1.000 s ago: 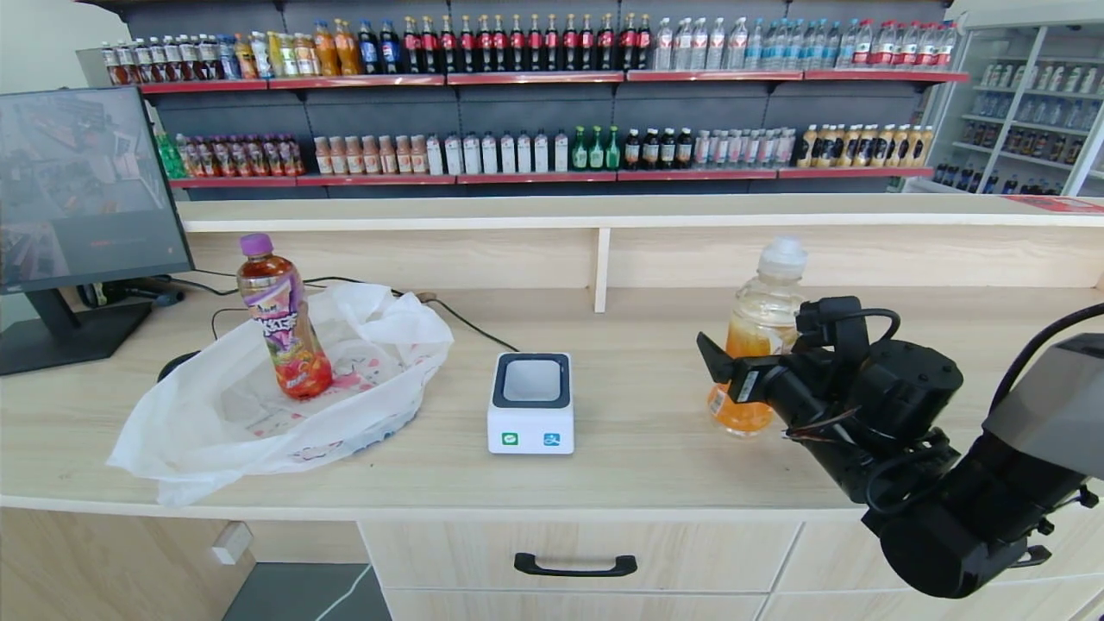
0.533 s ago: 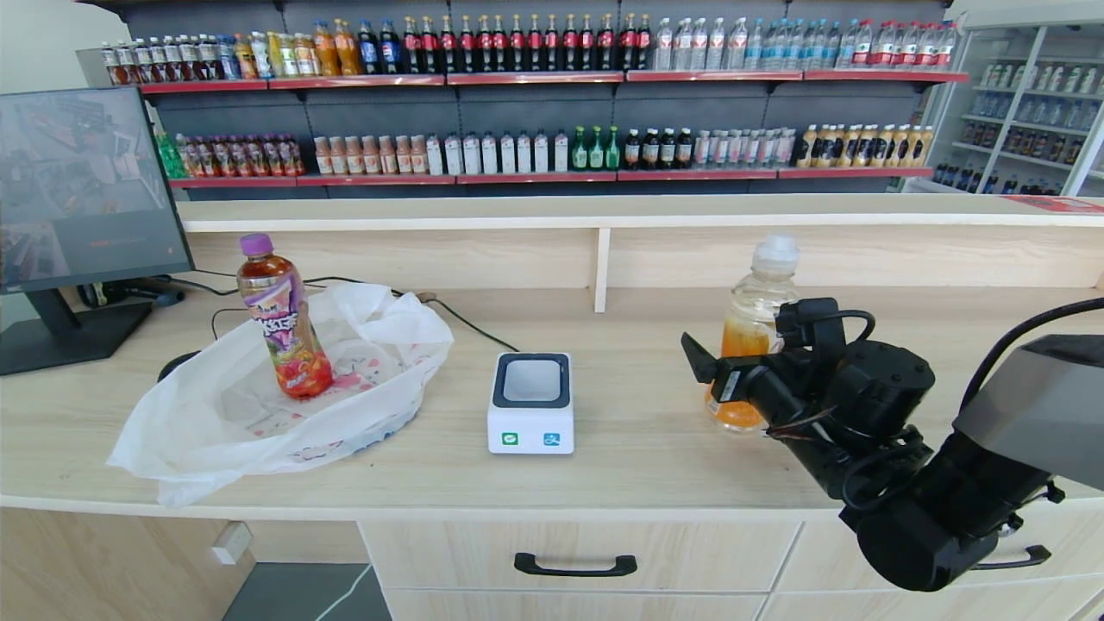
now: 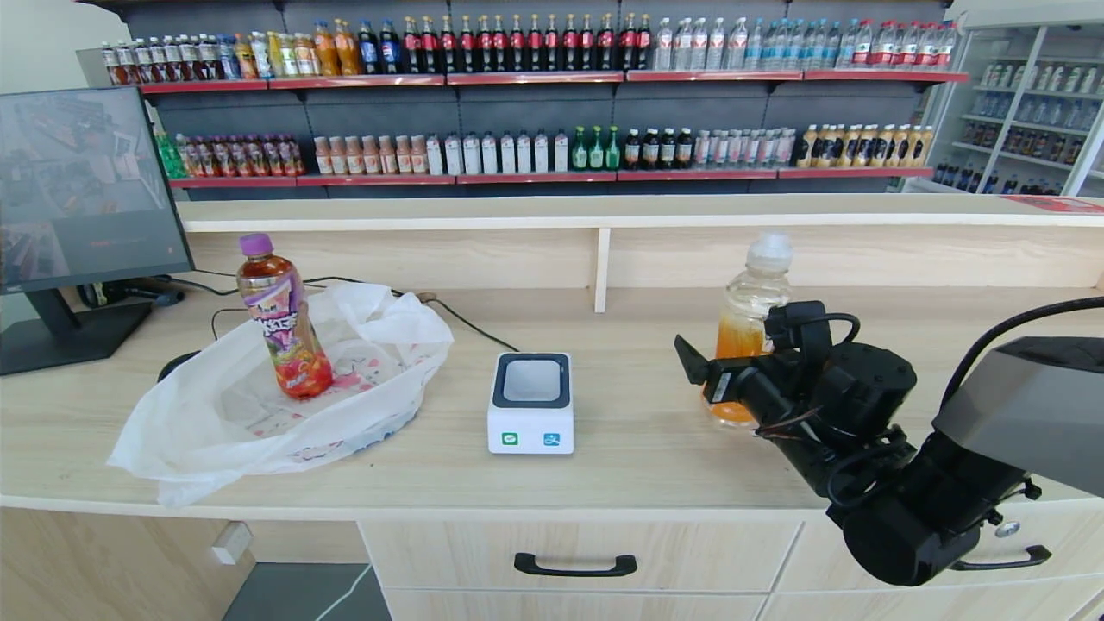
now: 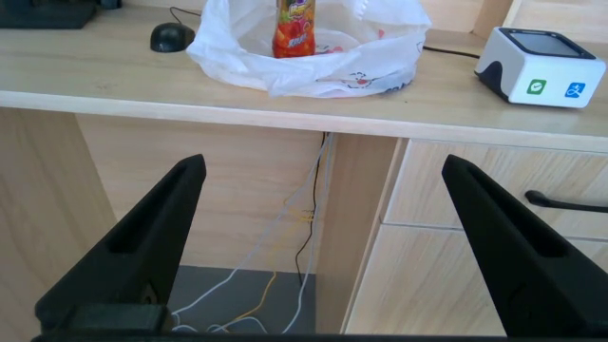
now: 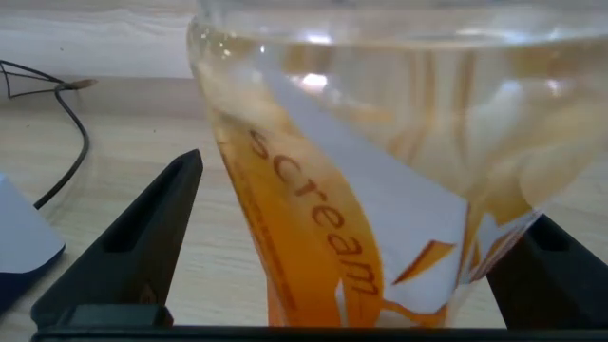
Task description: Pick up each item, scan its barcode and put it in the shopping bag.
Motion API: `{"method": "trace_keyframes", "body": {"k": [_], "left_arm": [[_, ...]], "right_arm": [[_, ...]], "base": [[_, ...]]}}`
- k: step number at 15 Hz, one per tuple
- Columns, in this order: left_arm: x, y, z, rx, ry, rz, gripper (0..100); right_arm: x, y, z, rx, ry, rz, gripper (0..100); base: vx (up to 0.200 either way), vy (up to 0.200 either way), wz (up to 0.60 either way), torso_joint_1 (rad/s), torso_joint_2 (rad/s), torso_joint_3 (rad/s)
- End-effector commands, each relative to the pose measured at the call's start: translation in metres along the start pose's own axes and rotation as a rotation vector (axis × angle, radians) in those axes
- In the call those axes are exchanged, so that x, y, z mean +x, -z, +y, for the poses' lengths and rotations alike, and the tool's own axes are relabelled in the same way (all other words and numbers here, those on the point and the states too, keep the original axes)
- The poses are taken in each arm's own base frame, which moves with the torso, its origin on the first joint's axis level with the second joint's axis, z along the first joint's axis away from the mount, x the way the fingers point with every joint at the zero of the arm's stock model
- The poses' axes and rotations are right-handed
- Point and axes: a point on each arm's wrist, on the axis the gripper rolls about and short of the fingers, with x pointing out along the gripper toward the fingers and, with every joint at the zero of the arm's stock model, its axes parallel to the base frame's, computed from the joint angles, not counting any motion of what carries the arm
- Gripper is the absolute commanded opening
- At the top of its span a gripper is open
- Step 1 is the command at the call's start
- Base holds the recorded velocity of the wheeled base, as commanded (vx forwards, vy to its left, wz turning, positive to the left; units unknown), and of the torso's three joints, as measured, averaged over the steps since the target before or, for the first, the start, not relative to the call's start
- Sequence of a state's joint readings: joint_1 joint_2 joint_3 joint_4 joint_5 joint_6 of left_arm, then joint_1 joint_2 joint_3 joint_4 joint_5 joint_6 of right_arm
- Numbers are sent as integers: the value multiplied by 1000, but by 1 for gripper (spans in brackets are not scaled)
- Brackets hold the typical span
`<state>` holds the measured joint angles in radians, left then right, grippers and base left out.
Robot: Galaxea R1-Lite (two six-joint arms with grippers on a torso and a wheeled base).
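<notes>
Slanted brownish lettering is running down the orange band on the label of the orange-drink bottle [image 5: 361, 256], which is standing at 3 o'clock from the scanner [image 3: 530, 401]. Big slanted letters are crossing the purple-capped bottle [image 3: 285, 323] at 9 o'clock. The scanner's front is showing a green icon [image 3: 511, 439] and a blue icon [image 3: 552, 439].

Pale wood-grain desk [image 3: 638, 470]: smooth, matt.
Thin white plastic shopping bag [image 3: 216, 427]: crinkled, slightly translucent, soft sheen.
Clear plastic bottle of orange drink [image 3: 752, 297]: glossy wall, printed film label.
Purple-capped plastic bottle [image 3: 285, 323]: glossy wrap.
White box-shaped scanner [image 3: 530, 427]: smooth plastic, dark glassy top.
Right pincer [image 5: 337, 275]: matt black fingers [image 5: 133, 247].
</notes>
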<state>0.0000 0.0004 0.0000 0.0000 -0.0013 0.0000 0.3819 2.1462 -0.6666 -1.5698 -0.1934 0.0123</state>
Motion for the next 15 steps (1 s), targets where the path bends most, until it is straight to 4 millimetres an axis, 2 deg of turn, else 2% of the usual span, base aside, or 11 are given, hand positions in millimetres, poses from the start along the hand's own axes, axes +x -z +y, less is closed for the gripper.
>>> {"method": "trace_keyframes", "body": {"k": [1, 15], "left_arm": [[0, 0, 0, 0, 0, 0, 100], [0, 0, 0, 0, 0, 0, 100]], "right_arm": [[0, 0, 0, 0, 0, 0, 0], [-2, -7, 0, 5, 1, -17, 0]], "base": [[0, 0, 0, 0, 0, 0], [0, 0, 0, 0, 0, 0]]}}
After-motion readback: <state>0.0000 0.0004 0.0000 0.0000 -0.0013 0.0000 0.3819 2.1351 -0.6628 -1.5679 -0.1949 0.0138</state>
